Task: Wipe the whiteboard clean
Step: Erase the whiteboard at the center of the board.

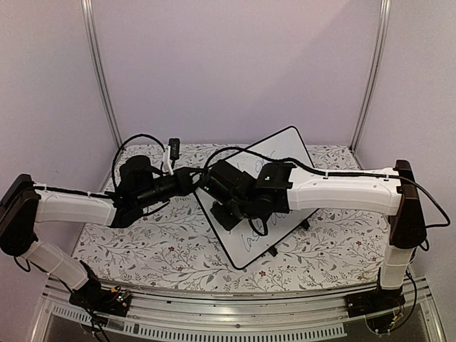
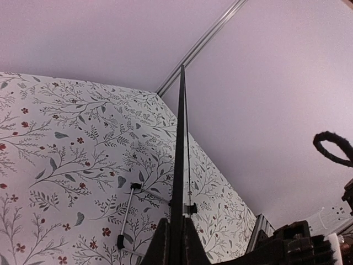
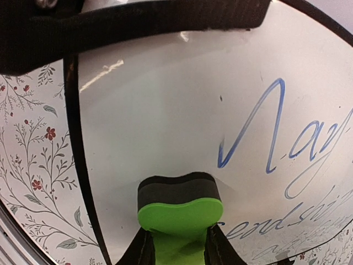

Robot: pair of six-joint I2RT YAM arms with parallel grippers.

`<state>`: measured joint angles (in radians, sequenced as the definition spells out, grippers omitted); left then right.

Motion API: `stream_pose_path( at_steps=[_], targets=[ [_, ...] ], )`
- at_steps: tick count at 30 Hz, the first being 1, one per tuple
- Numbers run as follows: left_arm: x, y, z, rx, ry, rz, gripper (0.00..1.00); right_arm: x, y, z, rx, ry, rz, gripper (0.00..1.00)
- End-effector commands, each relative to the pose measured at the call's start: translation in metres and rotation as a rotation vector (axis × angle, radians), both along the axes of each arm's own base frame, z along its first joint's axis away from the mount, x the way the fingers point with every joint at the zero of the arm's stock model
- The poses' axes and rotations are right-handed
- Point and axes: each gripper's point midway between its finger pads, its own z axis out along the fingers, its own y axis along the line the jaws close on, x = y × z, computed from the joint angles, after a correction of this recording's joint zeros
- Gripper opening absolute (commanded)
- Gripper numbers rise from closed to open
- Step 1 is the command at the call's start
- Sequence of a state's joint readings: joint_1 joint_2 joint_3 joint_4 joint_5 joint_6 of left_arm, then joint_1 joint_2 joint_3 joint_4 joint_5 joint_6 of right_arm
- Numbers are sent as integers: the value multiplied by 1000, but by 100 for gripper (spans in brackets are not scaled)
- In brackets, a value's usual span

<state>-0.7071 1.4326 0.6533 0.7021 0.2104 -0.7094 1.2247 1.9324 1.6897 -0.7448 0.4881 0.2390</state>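
The whiteboard [image 1: 281, 149] stands tilted in the middle of the table, with blue handwriting [image 3: 259, 127] on its face. My left gripper [image 1: 192, 182] is shut on the board's left rim. In the left wrist view the board [image 2: 181, 138] shows edge-on between my fingertips [image 2: 161, 245]. My right gripper [image 1: 226, 210] is shut on a green eraser [image 3: 179, 215], whose black felt [image 3: 177, 190] presses on the white surface [image 3: 165, 121] to the left of the writing. The area around the eraser has blue marks. The eraser is hidden in the top view.
A floral cloth [image 1: 142, 242] covers the table. A silver leg with black feet [image 2: 127, 212] props the board from behind. Metal posts [image 1: 100, 71] and lilac walls close the back. A rail [image 1: 235, 313] runs along the near edge.
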Motion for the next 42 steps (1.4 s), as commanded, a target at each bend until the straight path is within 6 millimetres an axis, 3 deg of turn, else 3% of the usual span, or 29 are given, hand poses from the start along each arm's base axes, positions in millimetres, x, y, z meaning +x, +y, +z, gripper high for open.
stream_pose_path(
  at_steps=[1, 11, 21, 33, 42],
  targets=[
    [-5, -3, -2, 5, -27, -7, 0, -8, -11, -12, -24, 52, -6, 28],
    [-8, -7, -4, -5, -35, -35, 0, 22, 7, 24, 7, -70, -9, 29],
    [-9, -8, -6, -9, -38, -46, 0, 54, -6, 38, 5, -102, -24, 30],
    [-12, -9, -2, -12, -58, -61, 0, 34, -23, 1, -29, 10, 26, 29],
    [-14, -12, -2, -17, -63, -84, 0, 29, -21, 13, 22, 13, 45, 29]
  ],
)
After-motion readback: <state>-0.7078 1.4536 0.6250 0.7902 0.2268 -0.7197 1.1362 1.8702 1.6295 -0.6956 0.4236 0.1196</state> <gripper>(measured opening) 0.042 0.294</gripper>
